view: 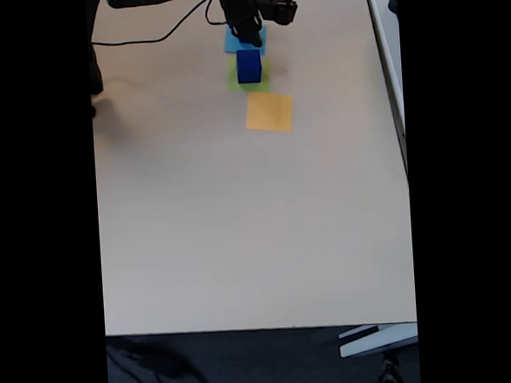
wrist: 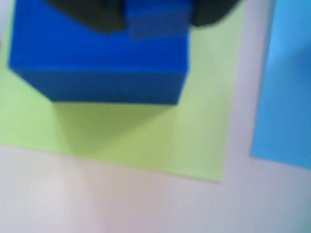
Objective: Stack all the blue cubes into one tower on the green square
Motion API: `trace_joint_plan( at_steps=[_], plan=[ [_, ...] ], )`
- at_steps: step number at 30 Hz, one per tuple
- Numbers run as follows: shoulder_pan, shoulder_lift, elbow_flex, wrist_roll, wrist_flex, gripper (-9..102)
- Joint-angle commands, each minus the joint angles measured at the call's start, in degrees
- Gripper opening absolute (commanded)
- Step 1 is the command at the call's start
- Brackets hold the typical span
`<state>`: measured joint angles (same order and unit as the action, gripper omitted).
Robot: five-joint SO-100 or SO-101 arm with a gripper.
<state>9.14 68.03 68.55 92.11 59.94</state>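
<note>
In the wrist view a large blue cube stands on the green square, towards its far left part. A smaller blue cube sits at the top of the large one, between the two dark fingers of my gripper, which is shut on it. Whether this cube rests on the large one or hangs just above it is unclear. In the fixed view the gripper hovers over the blue cube on the green square at the far end of the table.
A light-blue paper square lies right of the green one in the wrist view, and beyond it under the arm in the fixed view. An orange square lies nearer. A black cable runs at the far left.
</note>
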Motion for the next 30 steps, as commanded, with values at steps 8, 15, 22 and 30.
trace_joint_plan(
  at_steps=[8,15,22,30],
  plan=[
    [-1.5,7.7,3.2,-0.5,-2.4,0],
    [-1.6,7.5,4.0,-0.4,-2.6,0],
    [-1.1,7.4,6.2,1.1,-3.3,0],
    [-1.1,7.1,7.1,1.4,-3.9,0]
  ],
)
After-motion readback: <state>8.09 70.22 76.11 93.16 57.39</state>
